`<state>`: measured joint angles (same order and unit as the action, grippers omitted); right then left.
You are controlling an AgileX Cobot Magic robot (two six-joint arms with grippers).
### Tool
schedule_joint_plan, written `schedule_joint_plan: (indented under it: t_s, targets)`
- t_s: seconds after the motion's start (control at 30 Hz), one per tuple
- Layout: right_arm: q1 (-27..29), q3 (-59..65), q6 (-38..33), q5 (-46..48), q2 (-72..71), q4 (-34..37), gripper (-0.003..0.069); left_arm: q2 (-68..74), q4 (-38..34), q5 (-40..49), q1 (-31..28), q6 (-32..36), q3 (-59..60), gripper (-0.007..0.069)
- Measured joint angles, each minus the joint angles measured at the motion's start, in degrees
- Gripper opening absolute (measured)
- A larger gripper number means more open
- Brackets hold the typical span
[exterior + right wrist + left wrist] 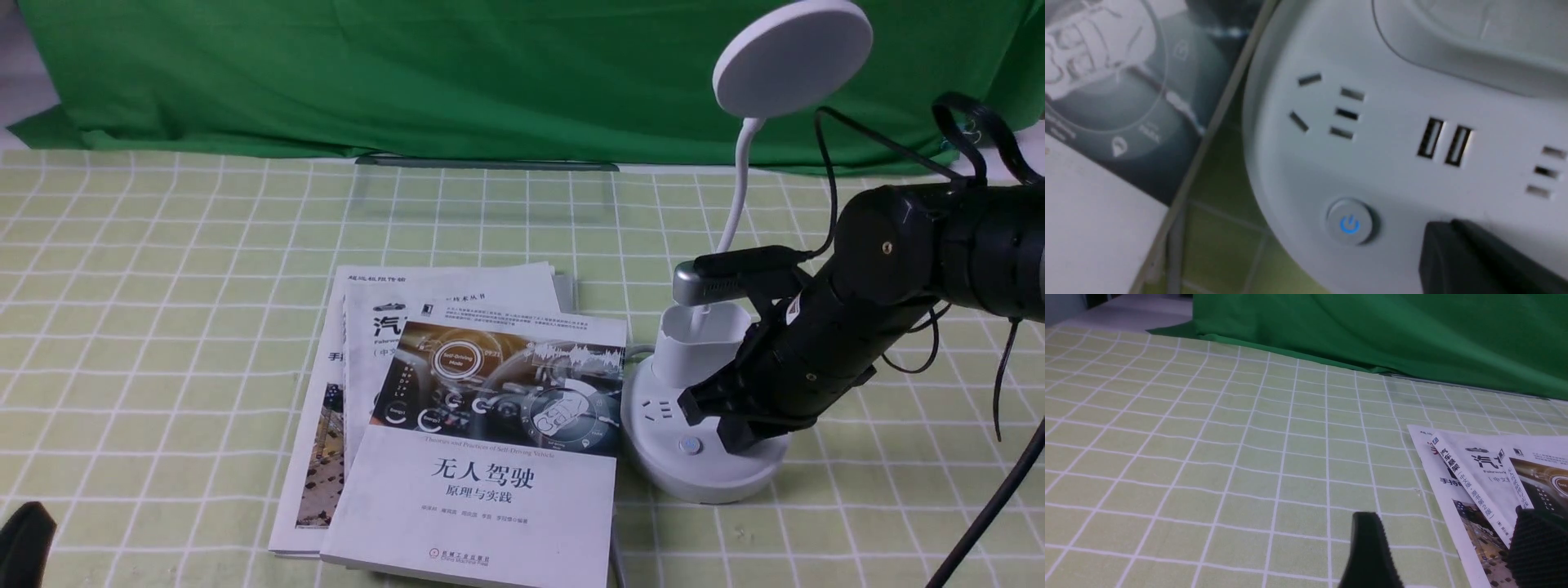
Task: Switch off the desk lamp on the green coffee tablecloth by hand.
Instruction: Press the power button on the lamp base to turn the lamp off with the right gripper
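the desk lamp [702,465] stands on the right side of the green checked tablecloth [163,286], its round base [1372,163] just beside a stack of books [490,457]. step in hand: the press. the right pincer [735,425] is down on the base. in the right wrist view its black fingertip [1470,257] rests on the base just beside the blue-lit power button [1349,222], not on it. whether the right pincer is wide or narrow cannot be told. the left pincer [1449,543] sits low at the near left with its jaws wide, holding nothing. judgement: the next move calls for a straight downward press where the fingertip is. whether the lamp is lit cannot be seen.
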<state>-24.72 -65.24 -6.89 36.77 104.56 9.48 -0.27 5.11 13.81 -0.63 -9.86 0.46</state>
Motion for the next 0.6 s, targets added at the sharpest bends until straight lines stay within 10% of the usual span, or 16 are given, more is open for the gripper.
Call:
schedule_joint_plan:
  t_s: [0.6]
  targets:
    - [-0.3,1.1,1.5,-0.7,-5.9,-4.2,0.0045,0.0,0.0,0.0,0.0,0.0,0.0,0.041]
